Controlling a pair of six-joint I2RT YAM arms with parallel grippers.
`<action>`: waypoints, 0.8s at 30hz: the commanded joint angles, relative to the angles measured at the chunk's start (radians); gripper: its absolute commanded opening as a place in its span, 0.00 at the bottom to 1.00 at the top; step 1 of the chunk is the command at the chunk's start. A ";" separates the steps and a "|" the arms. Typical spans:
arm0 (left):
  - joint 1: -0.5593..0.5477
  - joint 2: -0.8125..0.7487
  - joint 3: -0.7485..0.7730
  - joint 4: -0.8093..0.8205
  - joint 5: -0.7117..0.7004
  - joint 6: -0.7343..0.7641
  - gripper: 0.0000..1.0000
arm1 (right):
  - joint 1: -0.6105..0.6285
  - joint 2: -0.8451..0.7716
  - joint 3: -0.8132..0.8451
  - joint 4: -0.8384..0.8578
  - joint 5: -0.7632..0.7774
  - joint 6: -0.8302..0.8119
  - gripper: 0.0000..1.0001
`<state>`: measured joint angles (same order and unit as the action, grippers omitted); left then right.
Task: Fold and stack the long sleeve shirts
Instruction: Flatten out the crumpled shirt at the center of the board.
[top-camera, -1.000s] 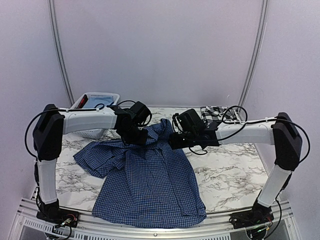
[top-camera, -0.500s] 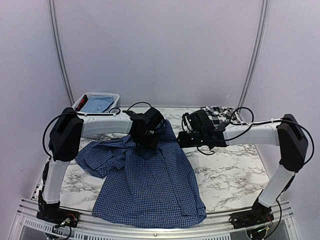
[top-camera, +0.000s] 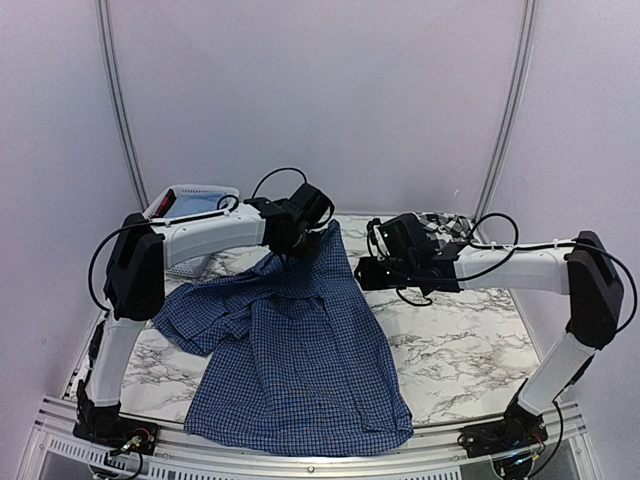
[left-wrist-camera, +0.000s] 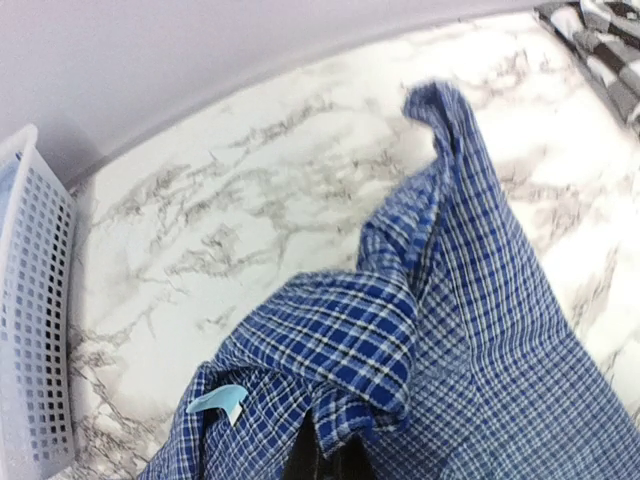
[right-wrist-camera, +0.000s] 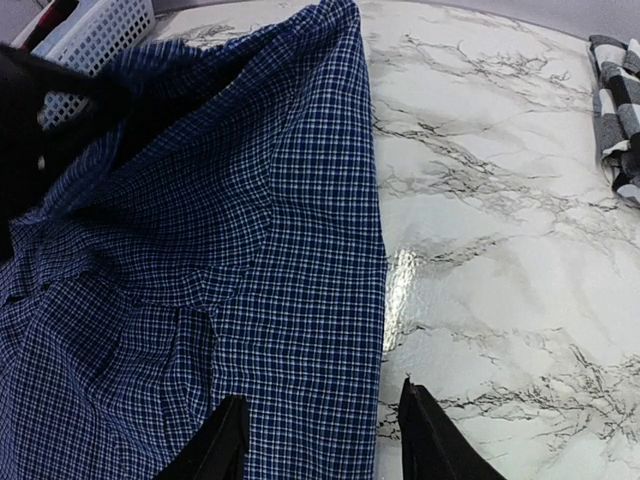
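The left claw seems clamped on a bunched fold near the collar of the dark blue fine-checked button-up cloth shirt, though cloth hides its fingertips. That end hangs raised off the white marbled bench; the rest lies spread toward the near edge. Its arm stretches inward past the white slatted plastic basket. The right claw is about half open, empty, low over the shirt's right edge, arm reaching in level. The black-and-white plaid cloth shirt lies crumpled behind it.
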<state>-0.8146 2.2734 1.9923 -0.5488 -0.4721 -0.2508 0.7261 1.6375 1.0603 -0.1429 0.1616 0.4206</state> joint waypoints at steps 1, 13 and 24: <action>0.049 0.059 0.127 0.042 -0.028 0.072 0.00 | 0.001 -0.002 -0.003 0.027 -0.013 -0.014 0.47; 0.156 0.200 0.341 0.149 0.152 0.057 0.67 | 0.001 0.094 0.040 0.028 -0.057 -0.030 0.47; 0.155 -0.193 -0.059 0.168 0.183 -0.079 0.87 | 0.001 0.074 0.040 0.011 -0.055 -0.054 0.47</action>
<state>-0.6548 2.2936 2.0907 -0.4076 -0.3027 -0.2359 0.7261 1.7321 1.0657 -0.1295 0.1127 0.3862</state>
